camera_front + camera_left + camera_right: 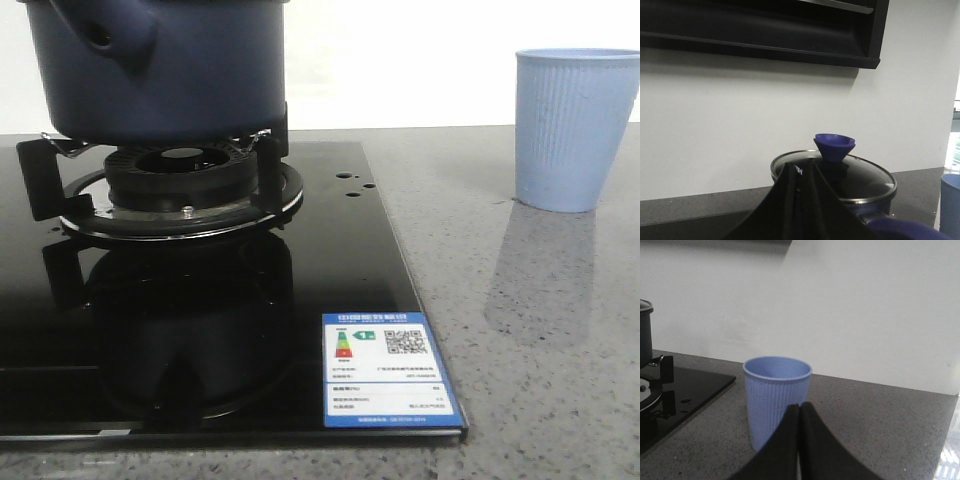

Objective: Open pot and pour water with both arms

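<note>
The dark navy pot (150, 70) stands on the burner (180, 175), its stubby handle (100, 35) pointing toward the front camera. In the left wrist view a glass lid (865, 182) with a blue knob (834, 146) covers the pot. My left gripper (799, 169) is shut and empty, held short of the lid and below the knob. In the right wrist view my right gripper (799, 407) is also shut and empty, just in front of the light blue ribbed cup (775, 400). Neither gripper shows in the front view.
The black glass stove top (330, 250) lies on a grey stone counter (540, 330). The cup (572, 125) stands on the counter right of the stove. A dark hood (760, 30) hangs on the wall above the pot.
</note>
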Available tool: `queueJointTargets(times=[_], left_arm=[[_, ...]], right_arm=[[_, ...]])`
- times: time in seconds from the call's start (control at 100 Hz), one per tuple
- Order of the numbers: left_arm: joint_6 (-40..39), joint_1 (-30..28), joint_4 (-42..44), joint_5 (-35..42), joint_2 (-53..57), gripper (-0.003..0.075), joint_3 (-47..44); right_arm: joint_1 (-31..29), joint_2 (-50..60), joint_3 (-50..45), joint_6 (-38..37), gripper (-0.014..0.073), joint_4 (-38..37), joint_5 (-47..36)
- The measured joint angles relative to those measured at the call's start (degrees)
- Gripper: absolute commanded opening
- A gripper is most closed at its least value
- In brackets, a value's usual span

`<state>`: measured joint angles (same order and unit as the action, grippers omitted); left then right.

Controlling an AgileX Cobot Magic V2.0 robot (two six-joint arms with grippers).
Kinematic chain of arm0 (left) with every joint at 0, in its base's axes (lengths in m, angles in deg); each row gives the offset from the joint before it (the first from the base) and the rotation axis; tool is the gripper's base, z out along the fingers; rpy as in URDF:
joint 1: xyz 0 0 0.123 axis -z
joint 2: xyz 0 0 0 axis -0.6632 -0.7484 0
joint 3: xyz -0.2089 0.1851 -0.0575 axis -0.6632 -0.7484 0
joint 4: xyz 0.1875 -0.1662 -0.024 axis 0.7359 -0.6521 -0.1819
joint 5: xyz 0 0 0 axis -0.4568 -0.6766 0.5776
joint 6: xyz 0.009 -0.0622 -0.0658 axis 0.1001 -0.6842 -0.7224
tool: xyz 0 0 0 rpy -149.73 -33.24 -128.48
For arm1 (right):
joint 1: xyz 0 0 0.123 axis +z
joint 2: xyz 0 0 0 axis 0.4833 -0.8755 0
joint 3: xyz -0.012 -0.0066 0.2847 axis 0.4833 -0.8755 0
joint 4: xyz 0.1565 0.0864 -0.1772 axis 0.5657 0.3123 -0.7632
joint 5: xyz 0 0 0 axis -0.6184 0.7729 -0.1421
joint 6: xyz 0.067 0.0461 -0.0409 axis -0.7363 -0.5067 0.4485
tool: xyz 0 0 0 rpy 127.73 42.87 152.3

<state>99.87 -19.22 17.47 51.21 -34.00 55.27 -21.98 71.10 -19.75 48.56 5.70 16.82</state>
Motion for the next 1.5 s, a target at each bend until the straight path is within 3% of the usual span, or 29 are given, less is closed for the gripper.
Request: queueJointTargets(times=[0.25,1.15,1.28,1.5], left_arm=[[0.0,0.0,-0.5,-0.5,7.6,-0.0016,-7.7],[0.0,0.0,-0.5,-0.6,7.6,-0.0016,-7.9],[-2.9,-2.3,3.6,-0.6,7.6,-0.0016,-8.4],[-12.4,-11.4,14.1,-1.4,9.0,-0.0016,-13.7]], right_arm=[[0.0,1.3,-1.7,0.0,-0.0064,0.1,-0.1],[0.0,1.3,-1.7,-0.1,-0.0064,0.1,-0.1],[0.0,1.3,-1.7,-0.1,-0.0064,0.1,-0.1],[0.0,1.3,-1.7,-0.1,-0.0064,0.1,-0.1]])
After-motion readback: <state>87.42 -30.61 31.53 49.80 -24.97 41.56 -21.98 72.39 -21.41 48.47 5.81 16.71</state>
